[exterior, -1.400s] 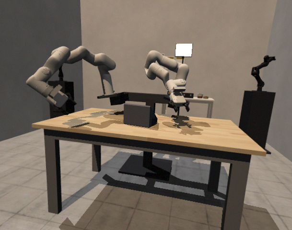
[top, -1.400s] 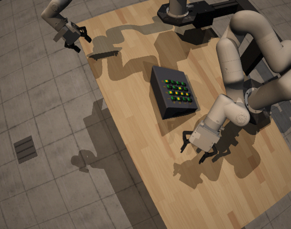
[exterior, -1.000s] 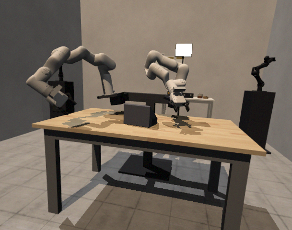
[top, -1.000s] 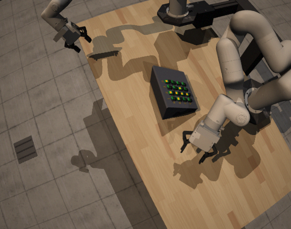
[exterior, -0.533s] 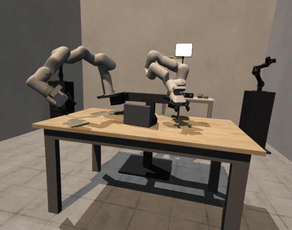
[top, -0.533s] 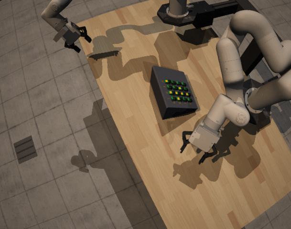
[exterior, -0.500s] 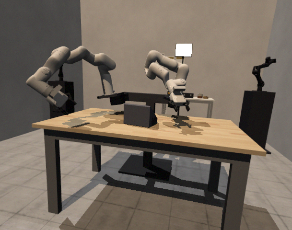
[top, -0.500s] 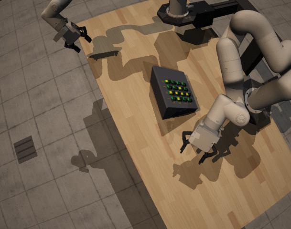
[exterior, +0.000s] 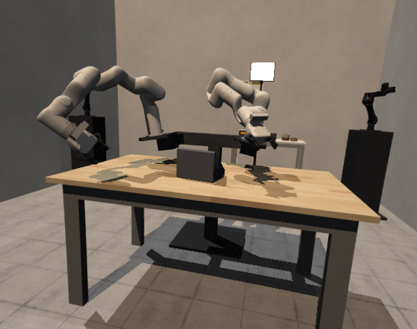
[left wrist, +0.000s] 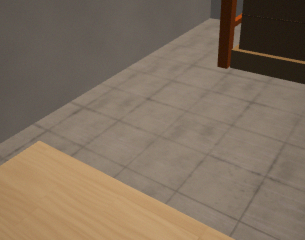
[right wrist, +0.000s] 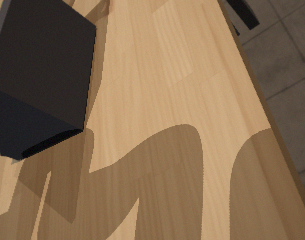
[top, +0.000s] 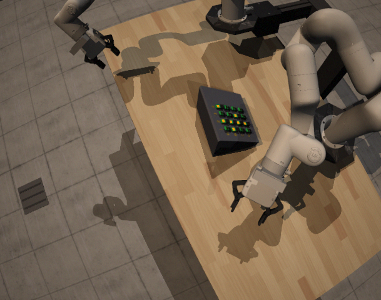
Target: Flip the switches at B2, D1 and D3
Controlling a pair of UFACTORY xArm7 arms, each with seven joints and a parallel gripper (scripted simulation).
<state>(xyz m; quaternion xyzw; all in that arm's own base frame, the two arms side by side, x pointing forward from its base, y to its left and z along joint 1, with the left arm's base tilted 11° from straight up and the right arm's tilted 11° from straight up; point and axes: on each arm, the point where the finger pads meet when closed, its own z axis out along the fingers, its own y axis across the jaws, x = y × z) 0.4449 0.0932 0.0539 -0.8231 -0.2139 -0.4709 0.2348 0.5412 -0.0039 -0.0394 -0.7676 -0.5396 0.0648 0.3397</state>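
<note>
Left hand (top: 246, 217) (exterior: 266, 145) open, the switch panel (top: 228, 118) (exterior: 196, 164) (right wrist: 42, 65) to its right; right hand (top: 111, 60) (exterior: 101, 155) open too.

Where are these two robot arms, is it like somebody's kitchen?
It looks more like a robot lab or workshop: two big arms stand by a wooden table, and a smaller black robot arm sits on a tall pedestal.
</note>
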